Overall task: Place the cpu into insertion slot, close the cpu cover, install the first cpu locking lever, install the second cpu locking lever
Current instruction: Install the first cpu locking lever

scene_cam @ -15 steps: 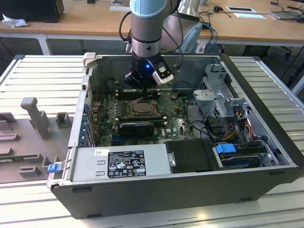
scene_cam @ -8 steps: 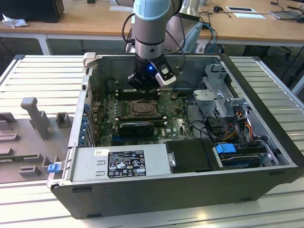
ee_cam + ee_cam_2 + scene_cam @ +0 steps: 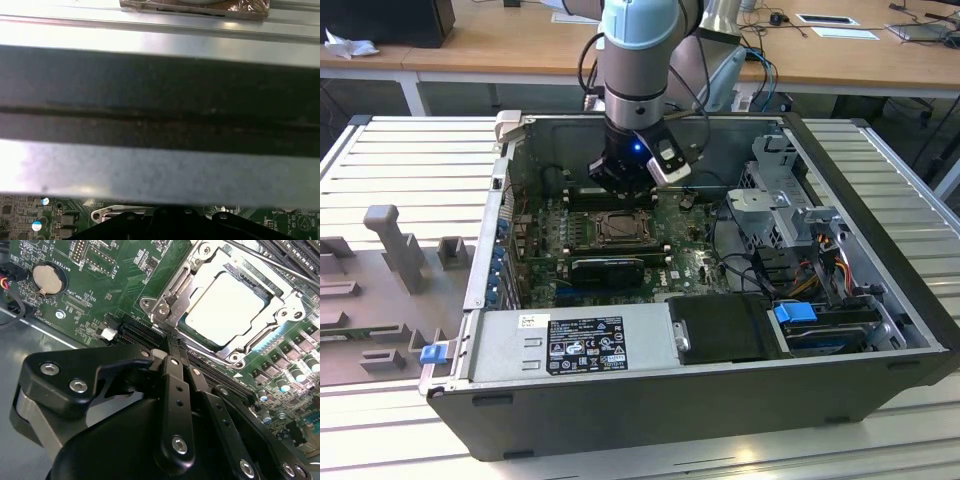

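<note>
The pale silver cpu (image 3: 225,307) lies flat in the insertion slot (image 3: 618,228) on the green board. The silver cpu cover (image 3: 197,271) lies down around it as a frame, with the chip showing through its cut-out. A thin metal lever rod (image 3: 280,266) runs along the socket's far side. My gripper (image 3: 171,344) hangs inside the open computer case, its black fingers (image 3: 175,385) pressed together, tips at the socket's near corner by the frame's screw. In the exterior view my gripper (image 3: 618,188) is just behind the socket.
The case (image 3: 880,330) lies open on a slatted table. A grey drive cage (image 3: 790,210) with cables stands at the exterior view's right, a grey power supply (image 3: 570,340) at the front. A coin battery (image 3: 47,280) sits on the board. Grey fixtures (image 3: 395,250) lie outside.
</note>
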